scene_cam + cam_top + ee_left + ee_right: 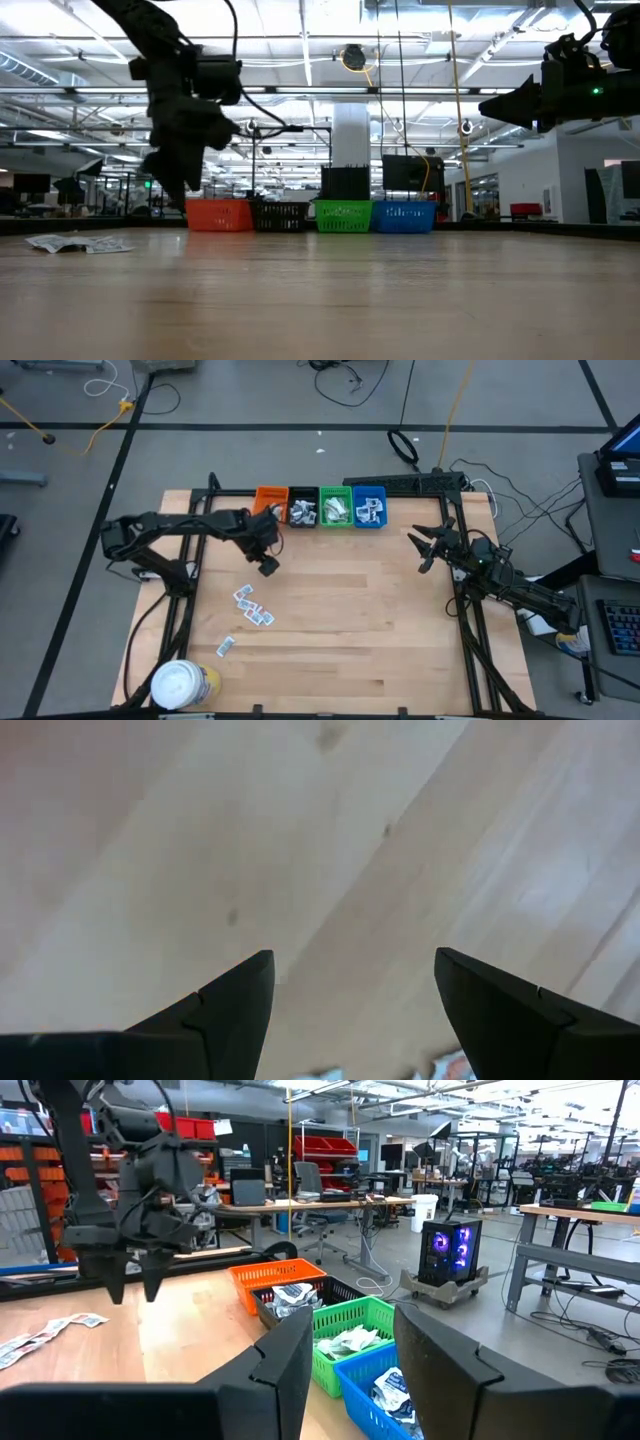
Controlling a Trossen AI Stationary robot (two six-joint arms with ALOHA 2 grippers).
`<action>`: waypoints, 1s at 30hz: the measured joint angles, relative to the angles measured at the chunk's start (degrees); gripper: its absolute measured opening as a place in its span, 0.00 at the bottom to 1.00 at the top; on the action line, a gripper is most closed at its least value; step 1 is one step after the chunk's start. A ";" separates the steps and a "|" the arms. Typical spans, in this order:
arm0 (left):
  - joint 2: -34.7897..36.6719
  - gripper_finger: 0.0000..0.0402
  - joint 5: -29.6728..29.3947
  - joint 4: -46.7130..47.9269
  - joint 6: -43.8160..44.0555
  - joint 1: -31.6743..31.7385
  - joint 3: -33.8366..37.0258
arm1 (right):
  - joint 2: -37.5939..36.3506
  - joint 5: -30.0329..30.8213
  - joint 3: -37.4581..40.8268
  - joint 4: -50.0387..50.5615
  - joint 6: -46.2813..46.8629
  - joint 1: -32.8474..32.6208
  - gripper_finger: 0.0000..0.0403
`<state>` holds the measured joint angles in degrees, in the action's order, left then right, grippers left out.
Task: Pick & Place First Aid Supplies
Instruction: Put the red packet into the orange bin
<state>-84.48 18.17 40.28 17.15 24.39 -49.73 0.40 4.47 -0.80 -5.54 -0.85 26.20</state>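
Several first aid supplies, small white packets (252, 606), lie flat in a loose group on the wooden table's left half, and one more packet (225, 647) lies nearer the front edge. My left gripper (268, 566) hangs just above the table on the far side of that group, pointing steeply down. It is open and empty (352, 960), and packet edges (455, 1068) show just beyond its fingers. My right gripper (425, 550) waits raised at the table's right side, level, open and empty (352, 1320).
Orange (271, 500), black (302, 508), green (335, 507) and blue (369, 507) bins stand in a row at the far edge, all four holding packets. A white-lidded yellow tub (183, 685) stands at the front left corner. Bare wood lies between the arms.
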 joint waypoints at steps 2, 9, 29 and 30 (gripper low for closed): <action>1.33 0.70 -0.04 -0.25 3.71 -0.69 1.91 | -0.01 -0.01 0.01 0.00 0.00 0.02 0.35; 4.82 0.70 -0.04 -0.18 15.36 -2.54 7.74 | -0.02 -0.01 0.00 0.00 0.01 0.00 0.35; 7.83 0.70 -0.97 -0.85 35.69 -11.39 16.58 | 0.00 -0.01 0.01 0.00 -0.01 0.00 0.35; 7.86 0.70 -1.34 -1.15 35.76 -11.68 16.88 | 0.00 -0.02 0.01 0.00 0.01 0.00 0.35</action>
<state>-76.62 16.83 39.13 52.90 12.71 -32.85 0.40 4.45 -0.78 -5.54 -0.84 26.20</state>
